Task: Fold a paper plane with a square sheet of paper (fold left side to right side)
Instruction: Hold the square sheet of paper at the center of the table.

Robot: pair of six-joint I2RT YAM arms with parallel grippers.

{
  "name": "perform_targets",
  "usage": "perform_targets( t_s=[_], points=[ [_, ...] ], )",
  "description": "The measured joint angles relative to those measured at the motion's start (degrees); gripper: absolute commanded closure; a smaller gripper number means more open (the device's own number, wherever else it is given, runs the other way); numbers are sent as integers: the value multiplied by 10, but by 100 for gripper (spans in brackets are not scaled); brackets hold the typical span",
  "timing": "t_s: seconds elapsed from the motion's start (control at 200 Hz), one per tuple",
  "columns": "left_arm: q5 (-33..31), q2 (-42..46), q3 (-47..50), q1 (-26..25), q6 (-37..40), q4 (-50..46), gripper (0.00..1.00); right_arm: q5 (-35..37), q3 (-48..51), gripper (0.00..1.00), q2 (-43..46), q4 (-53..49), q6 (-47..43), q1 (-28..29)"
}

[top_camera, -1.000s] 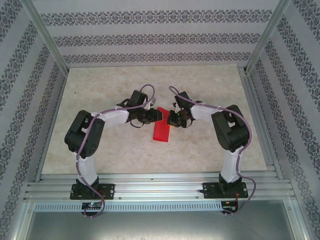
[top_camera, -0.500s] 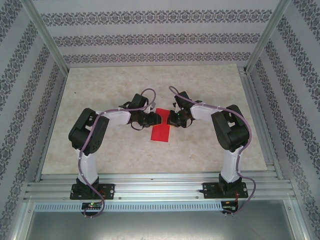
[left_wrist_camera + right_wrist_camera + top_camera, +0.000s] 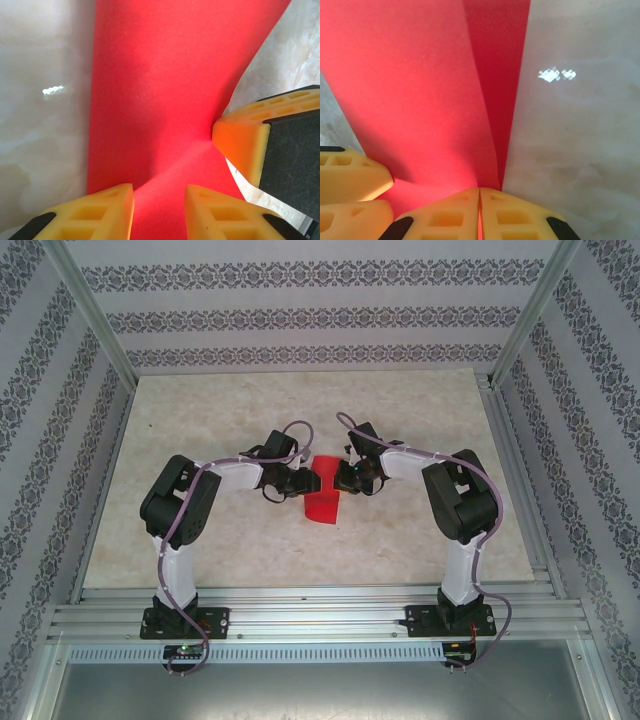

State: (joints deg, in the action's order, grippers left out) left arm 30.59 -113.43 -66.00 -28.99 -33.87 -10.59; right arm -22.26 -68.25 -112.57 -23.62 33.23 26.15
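Observation:
The paper plane is a folded, bright red sheet lying lengthwise at the middle of the table, with both grippers at its far end. My left gripper comes in from the left. In the left wrist view its yellow fingers stand apart over the red paper, which bends up in a crease between them. My right gripper is shut, and a thin red edge of the paper shows pinched between its fingertips. One right finger presses against the sheet's edge.
The table is a pale marble-look board. Aluminium rails run along its near edge and sides, and patterned walls close in the back and flanks. Bare board lies all round the paper.
My left gripper has come down onto the paper's far end. The paper looks narrower and more raised on that side. The right arm has held still.

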Motion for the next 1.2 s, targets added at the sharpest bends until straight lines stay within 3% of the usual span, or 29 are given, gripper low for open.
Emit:
perform_targets(
  t_s=[0.3, 0.555, 0.829, 1.199],
  points=[
    [2, 1, 8, 0, 13, 9, 66, -50, 2, 89, 27, 29, 21, -11],
    [2, 1, 10, 0, 19, 13, 66, -73, -58, 90, 1, 68, 54, -10],
    [2, 1, 10, 0, 20, 12, 67, -71, -111, 91, -71, 76, 63, 0],
    [6, 3, 12, -1, 31, 14, 63, -20, -144, 91, -105, 4, 39, 5]
  ],
)
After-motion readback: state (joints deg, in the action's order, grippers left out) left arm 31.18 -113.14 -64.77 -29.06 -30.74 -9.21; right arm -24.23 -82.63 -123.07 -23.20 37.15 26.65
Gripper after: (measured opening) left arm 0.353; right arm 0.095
